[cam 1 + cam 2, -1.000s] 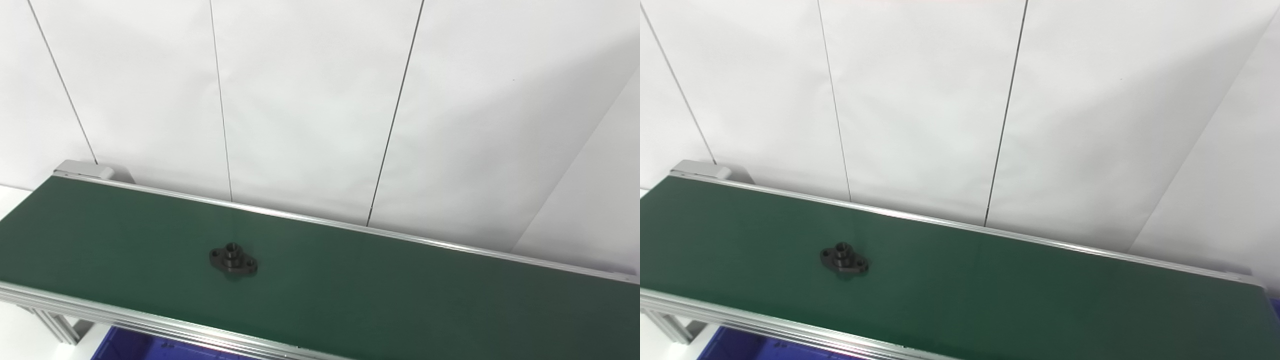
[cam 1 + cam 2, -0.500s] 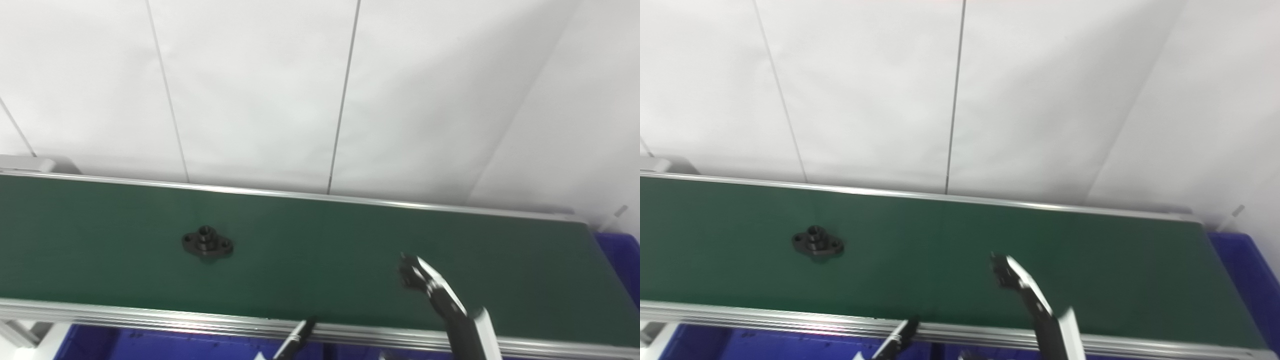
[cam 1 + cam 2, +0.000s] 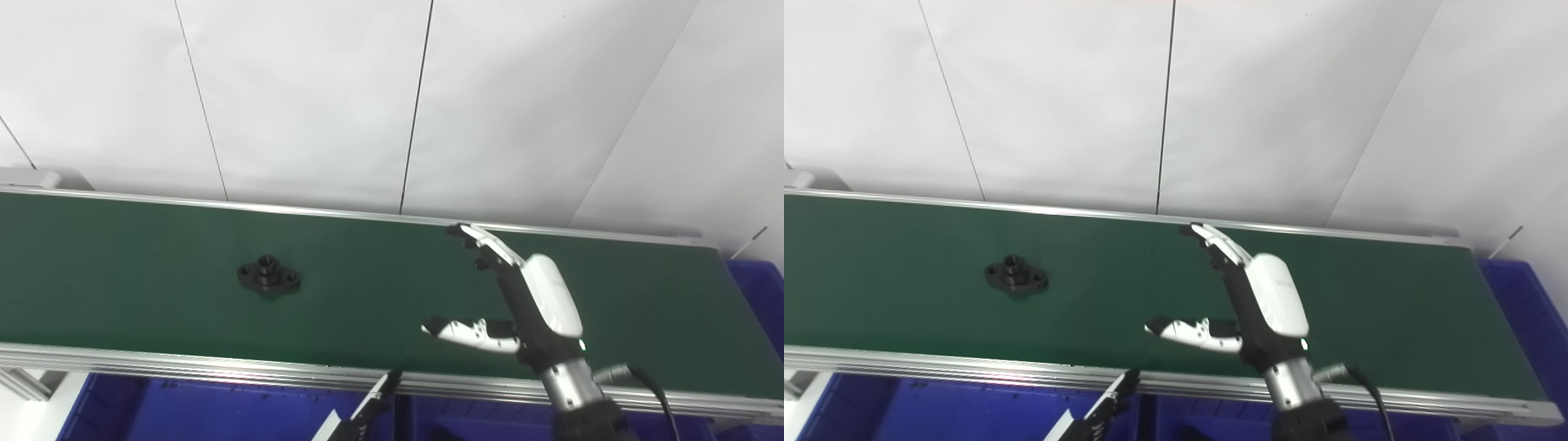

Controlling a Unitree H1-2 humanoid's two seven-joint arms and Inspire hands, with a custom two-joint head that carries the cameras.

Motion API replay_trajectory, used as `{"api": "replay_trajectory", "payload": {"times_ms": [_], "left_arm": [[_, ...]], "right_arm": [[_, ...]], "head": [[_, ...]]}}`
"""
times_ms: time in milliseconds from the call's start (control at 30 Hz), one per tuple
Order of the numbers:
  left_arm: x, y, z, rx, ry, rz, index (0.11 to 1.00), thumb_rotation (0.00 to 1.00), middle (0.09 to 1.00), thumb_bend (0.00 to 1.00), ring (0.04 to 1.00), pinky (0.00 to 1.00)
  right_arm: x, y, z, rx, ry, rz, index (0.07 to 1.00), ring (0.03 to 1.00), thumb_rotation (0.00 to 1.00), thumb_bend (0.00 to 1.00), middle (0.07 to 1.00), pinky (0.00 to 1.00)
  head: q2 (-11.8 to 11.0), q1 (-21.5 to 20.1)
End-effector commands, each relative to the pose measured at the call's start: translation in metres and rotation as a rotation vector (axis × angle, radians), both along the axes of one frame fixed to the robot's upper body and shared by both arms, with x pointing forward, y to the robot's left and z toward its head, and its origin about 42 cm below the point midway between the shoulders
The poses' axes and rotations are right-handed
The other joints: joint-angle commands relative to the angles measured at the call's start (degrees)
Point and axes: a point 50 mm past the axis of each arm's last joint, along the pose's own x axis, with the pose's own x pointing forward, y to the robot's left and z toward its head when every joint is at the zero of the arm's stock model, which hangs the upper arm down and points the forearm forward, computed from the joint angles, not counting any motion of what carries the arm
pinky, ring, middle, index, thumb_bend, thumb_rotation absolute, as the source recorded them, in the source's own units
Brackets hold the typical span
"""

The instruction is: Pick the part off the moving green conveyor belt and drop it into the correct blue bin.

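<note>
A black metal flange part (image 3: 269,277) with a raised hub lies flat on the green conveyor belt (image 3: 153,294), left of centre; it also shows in the right eye view (image 3: 1016,277). My right hand (image 3: 520,300) is open over the belt, well to the right of the part, fingers stretched toward the far rail and thumb pointing left. It holds nothing. Of my left hand only some fingertips (image 3: 367,410) show at the bottom edge, below the belt's near rail; whether it is open or shut is hidden.
Blue bins lie below the near rail (image 3: 184,410) and past the belt's right end (image 3: 759,294). Aluminium rails (image 3: 184,366) edge the belt. A white panelled wall stands right behind it.
The camera has swung right and settled. My right hand has risen from the bottom edge and now reaches over the belt, open. The part has drifted slightly right along the belt.
</note>
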Motion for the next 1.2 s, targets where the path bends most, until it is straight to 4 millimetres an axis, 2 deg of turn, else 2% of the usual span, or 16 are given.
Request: {"api": "replay_trajectory", "payload": {"times_ms": [0,33,67,200,367,533,733,967,1167], "left_arm": [[-0.001,-0.009,0.005,-0.011,-0.027,-0.030,0.987,0.90,0.995,0.93,0.988,0.94],[-0.001,-0.010,0.004,-0.003,-0.031,-0.042,0.990,0.90,0.996,0.93,0.987,0.93],[-0.002,-0.010,0.002,0.003,-0.036,-0.051,0.989,0.90,0.994,0.92,0.982,0.91],[-0.004,-0.010,0.000,0.026,-0.037,-0.068,0.988,0.91,0.995,0.91,0.979,0.90],[-0.006,-0.010,-0.002,0.022,-0.021,-0.071,0.989,0.89,0.999,0.92,0.986,0.92],[-0.007,-0.012,-0.003,0.033,-0.023,-0.073,0.989,0.90,0.998,0.92,0.982,0.91],[-0.009,-0.009,-0.004,0.037,-0.013,-0.054,0.991,0.89,0.993,0.92,0.976,0.90],[-0.021,0.012,0.000,-0.013,0.000,0.063,0.968,0.86,0.972,0.94,0.965,0.91],[-0.023,0.008,0.001,-0.009,0.007,0.067,0.969,0.87,0.966,0.97,0.959,0.90]], "right_arm": [[0.011,0.005,0.010,-0.045,-0.009,-0.007,0.822,0.787,0.66,0.89,0.842,0.65],[0.015,0.008,0.011,-0.068,-0.004,-0.007,0.817,0.772,0.65,0.89,0.833,0.64],[0.020,0.011,0.011,-0.088,-0.002,-0.008,0.815,0.763,0.64,0.90,0.825,0.63],[0.035,0.025,0.011,-0.128,0.006,-0.011,0.810,0.720,0.61,0.90,0.785,0.61],[0.058,0.041,0.009,-0.169,0.015,-0.012,0.816,0.709,0.59,0.89,0.773,0.60],[0.078,0.050,0.006,-0.222,0.032,-0.020,0.818,0.695,0.61,0.89,0.765,0.57],[0.101,0.061,-0.005,-0.263,0.064,-0.013,0.810,0.692,0.60,0.89,0.761,0.57],[0.124,0.077,-0.025,-0.291,0.073,0.010,0.793,0.634,0.59,0.90,0.728,0.52],[0.134,0.085,-0.042,-0.373,0.066,0.006,0.771,0.632,0.58,0.90,0.722,0.50]], "head": [[-0.37,-0.12],[-0.37,-0.12],[-1.34,-1.26],[-1.71,-2.44],[-2.29,-1.91],[-2.20,-1.26],[-2.28,2.08],[-2.31,1.95],[-2.70,1.56]]}}
